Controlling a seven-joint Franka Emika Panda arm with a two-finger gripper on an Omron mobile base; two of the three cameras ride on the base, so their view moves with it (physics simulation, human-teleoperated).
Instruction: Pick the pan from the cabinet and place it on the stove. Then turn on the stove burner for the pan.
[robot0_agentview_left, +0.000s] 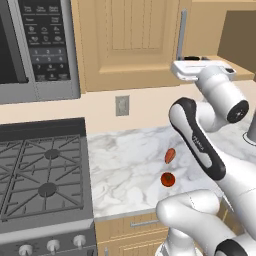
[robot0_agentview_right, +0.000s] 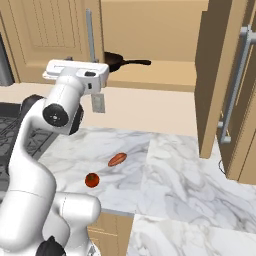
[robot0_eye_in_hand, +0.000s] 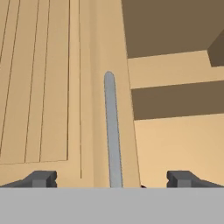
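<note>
Wide-open, empty end effector (robot0_eye_in_hand: 111, 179) faces the closed door's bar handle (robot0_eye_in_hand: 112, 131). Pan (robot0_agentview_right: 114, 61) sits upper centre inside the open cabinet (robot0_agentview_right: 150, 75); best to shift right, then approach its handle squarely.

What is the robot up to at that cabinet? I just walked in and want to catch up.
The white arm has its pincer raised to the wall cabinet, jaws wide open and holding nothing, lined up with the grey bar handle of the closed door. The right door already stands open, and the pan sits on the shelf inside, untouched. The stove has nothing on its grates. Two small reddish items lie on the marble counter.
</note>
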